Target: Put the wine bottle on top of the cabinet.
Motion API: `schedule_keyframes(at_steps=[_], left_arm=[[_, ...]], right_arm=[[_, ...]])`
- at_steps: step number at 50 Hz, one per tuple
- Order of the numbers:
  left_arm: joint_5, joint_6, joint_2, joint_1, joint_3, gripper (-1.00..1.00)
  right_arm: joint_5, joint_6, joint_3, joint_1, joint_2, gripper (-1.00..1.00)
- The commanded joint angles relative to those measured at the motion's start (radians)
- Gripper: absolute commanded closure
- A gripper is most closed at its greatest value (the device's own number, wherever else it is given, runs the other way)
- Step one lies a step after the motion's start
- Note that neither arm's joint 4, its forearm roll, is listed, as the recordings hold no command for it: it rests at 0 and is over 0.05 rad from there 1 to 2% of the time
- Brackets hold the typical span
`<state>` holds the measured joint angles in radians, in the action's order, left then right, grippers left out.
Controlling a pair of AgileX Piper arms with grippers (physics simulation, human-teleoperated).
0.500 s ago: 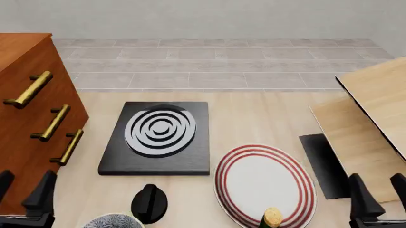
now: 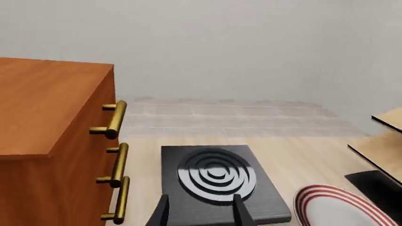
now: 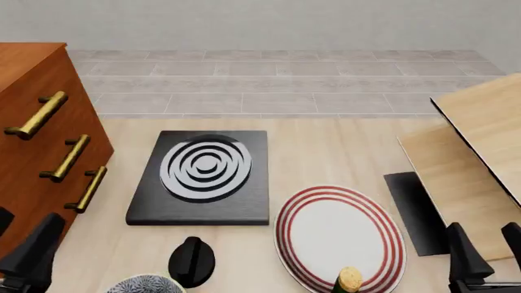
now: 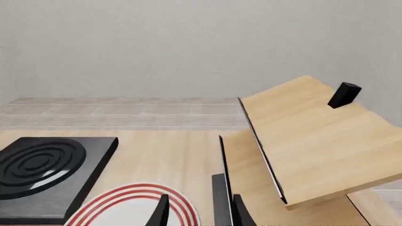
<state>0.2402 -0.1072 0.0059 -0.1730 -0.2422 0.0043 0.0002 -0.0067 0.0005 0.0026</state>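
bottle sits at the near edge of the table in the front view, only the tan cork and a sliver of green neck showing, over the near rim of the red-ringed plate; nothing is touching it. cabinet stands at the far left, reddish-brown, three brass bar handles down its face, flat top visible in the left wrist view. between the two: a black slab with silver concentric rings mid-table, a black knob just in front of it, and a patterned bowl rim at the near edge beside the knob. right side has pale wood panels, tilted and overlapping, with a dark flat mat under them; right wrist view shows a small black block on the upper panel. left gripper is low at the near left, right next to the cabinet front; its fingers stand apart with nothing between them. right gripper is at the near right by the panels, fingers likewise spread and empty, well apart from the bottle. no readable writing or brand anywhere; bottle label is out of frame.
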Motion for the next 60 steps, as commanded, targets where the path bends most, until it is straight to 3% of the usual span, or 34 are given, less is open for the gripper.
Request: schedule_keyframes(at_steps=[1, 4, 6, 10, 21, 25, 29, 33, 44, 52, 60], left_arm=[[0.146, -0.028, -0.006, -0.147, -0.14, -1.0], [0.175, -0.056, 0.007, -0.205, -0.16, -1.0], [0.184, -0.023, 0.031, -0.242, -0.177, -1.0], [0.197, -0.032, 0.07, -0.312, -0.212, -1.0], [0.19, 0.006, 0.162, -0.447, -0.268, -1.0], [0.186, 0.0, 0.185, -0.474, -0.283, -1.0], [0.14, 0.043, 0.254, -0.539, -0.288, -1.0], [0.094, 0.056, 0.311, -0.582, -0.304, -1.0], [-0.043, 0.082, 0.479, -0.758, -0.283, -1.0], [-0.064, 0.085, 0.531, -0.783, -0.313, -1.0], [-0.13, 0.099, 0.642, -0.875, -0.325, -1.0]], right_arm=[[-0.012, -0.013, 0.0, 0.002, -0.002, -1.0], [0.008, 0.004, -0.002, 0.0, -0.001, -1.0], [0.008, 0.007, 0.0, 0.0, 0.001, -1.0], [-0.005, -0.006, -0.001, 0.001, -0.002, -1.0], [0.01, 0.009, -0.001, -0.001, 0.001, -1.0], [-0.01, -0.01, 0.0, 0.001, -0.002, -1.0], [0.013, 0.009, -0.002, 0.0, 0.001, -1.0], [-0.01, -0.01, 0.0, 0.001, -0.002, -1.0], [0.012, 0.009, -0.002, 0.0, 0.0, -1.0], [0.007, 0.004, -0.001, 0.0, 0.0, -1.0], [0.002, 0.001, 0.0, 0.001, -0.001, -1.0]])
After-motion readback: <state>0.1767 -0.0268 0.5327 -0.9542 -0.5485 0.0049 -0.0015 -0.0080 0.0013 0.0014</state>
